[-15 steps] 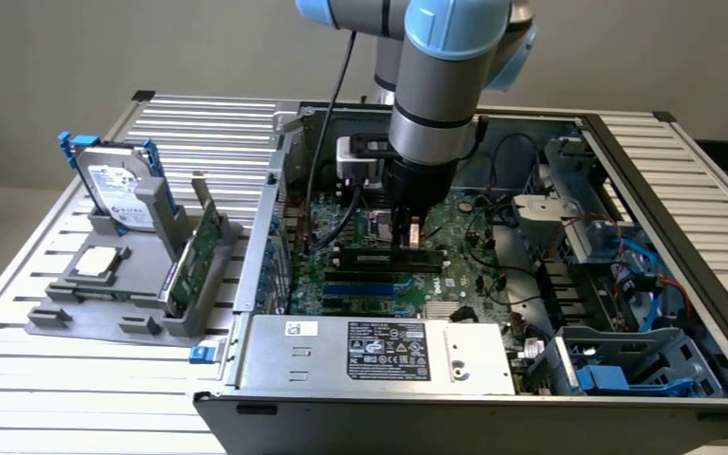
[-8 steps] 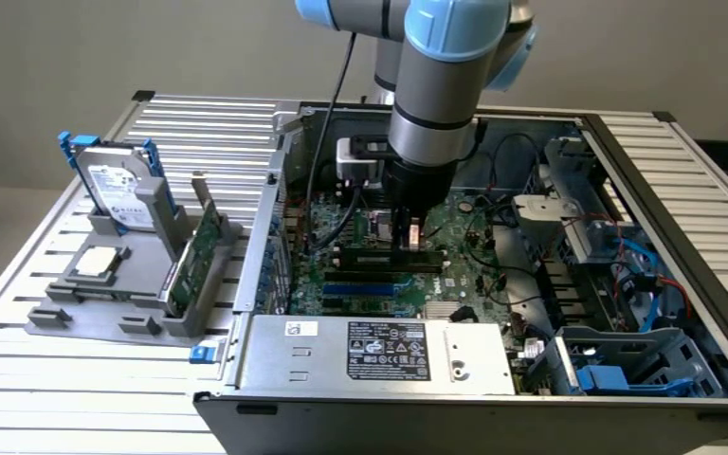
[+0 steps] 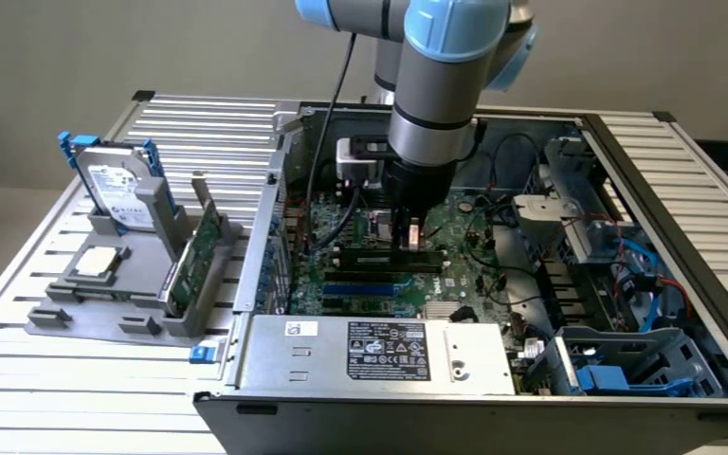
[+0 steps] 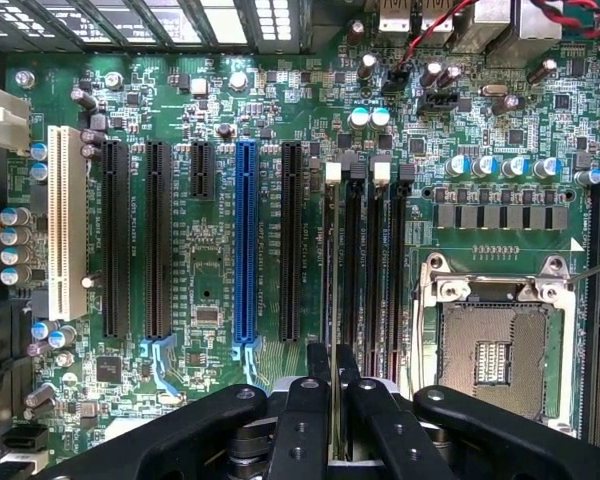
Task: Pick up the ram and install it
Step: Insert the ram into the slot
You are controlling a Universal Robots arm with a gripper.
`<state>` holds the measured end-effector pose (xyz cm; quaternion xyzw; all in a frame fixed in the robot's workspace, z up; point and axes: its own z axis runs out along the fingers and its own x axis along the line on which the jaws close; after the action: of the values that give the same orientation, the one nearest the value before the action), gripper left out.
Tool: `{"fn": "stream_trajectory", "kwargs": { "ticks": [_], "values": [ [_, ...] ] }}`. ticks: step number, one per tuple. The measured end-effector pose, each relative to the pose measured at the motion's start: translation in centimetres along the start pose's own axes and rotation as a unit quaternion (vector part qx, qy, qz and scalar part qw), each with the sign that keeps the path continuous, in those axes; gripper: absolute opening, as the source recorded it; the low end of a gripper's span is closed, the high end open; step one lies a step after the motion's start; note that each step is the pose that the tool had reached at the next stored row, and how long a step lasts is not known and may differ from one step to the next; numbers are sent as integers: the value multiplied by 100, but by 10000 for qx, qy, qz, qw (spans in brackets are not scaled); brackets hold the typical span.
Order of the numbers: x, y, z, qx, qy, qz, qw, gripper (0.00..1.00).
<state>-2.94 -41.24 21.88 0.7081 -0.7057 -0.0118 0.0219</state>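
In the wrist view the ram (image 4: 334, 300) appears edge-on as a thin dark line running out from between my black fingers (image 4: 300, 420). My gripper (image 4: 334, 385) is shut on it. The ram lies along the outermost of the black memory slots (image 4: 375, 270), beside the white latch (image 4: 332, 171); whether it is seated I cannot tell. In the exterior view my gripper (image 3: 405, 237) is down inside the open computer case (image 3: 667, 237), just above the green motherboard (image 3: 465, 270).
The empty CPU socket (image 4: 495, 350) sits beside the memory slots, with a blue expansion slot (image 4: 245, 240) and black ones on the other side. On the exterior view's left, a grey stand holds a silver hard drive (image 3: 121, 194) and a green expansion card (image 3: 200, 251). The power supply (image 3: 377, 346) fills the left and middle of the case's front.
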Motion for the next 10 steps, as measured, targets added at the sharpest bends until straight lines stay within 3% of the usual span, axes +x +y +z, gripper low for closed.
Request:
{"fn": "stream_trajectory", "kwargs": {
  "ticks": [10],
  "values": [
    [-1,5,8,-1,1,0,10000,14]
  ]
}}
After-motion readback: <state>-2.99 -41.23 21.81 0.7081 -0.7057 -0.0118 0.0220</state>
